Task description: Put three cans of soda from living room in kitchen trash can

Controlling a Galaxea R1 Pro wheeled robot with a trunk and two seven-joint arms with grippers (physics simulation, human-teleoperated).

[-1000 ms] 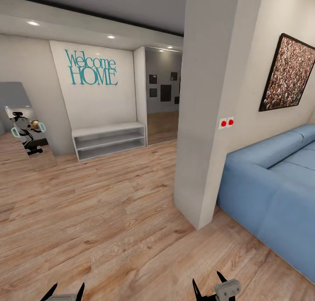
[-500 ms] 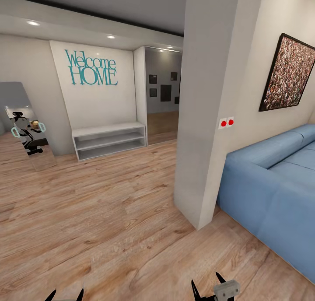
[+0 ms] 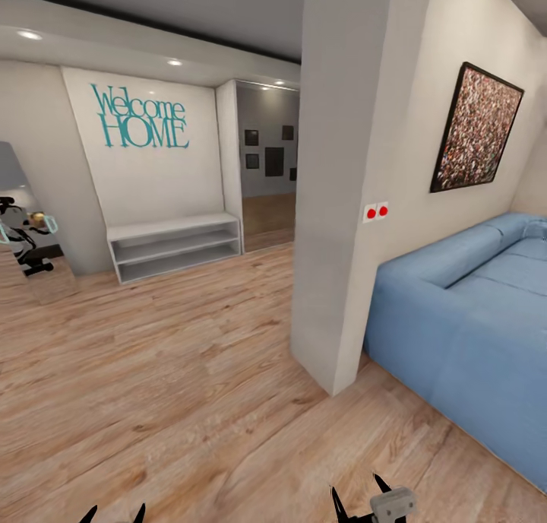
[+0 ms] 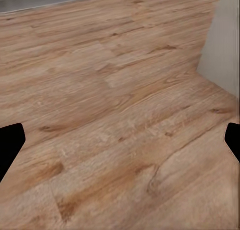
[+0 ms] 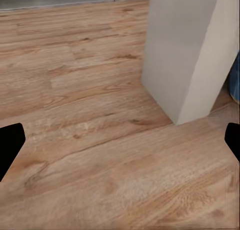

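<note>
Robot in transit over wood floor [image 3: 190, 371]. Blue sofa [image 3: 471, 318] at right behind white wall corner [image 3: 334, 204]. Low white shelf [image 3: 175, 245] under "Welcome HOME" lettering [image 3: 140, 116]. Left claw [image 3: 114, 514] released, empty. Right claw [image 3: 361, 496] released, empty, tips upward in head view.

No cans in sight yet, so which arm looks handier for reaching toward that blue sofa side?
Probably the right: its end effector sits on the sofa's side, open and empty. The left is open too, but farther away.

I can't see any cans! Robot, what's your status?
Both claws open, empty. Blue sofa right. Wall corner ahead, in the way.
</note>
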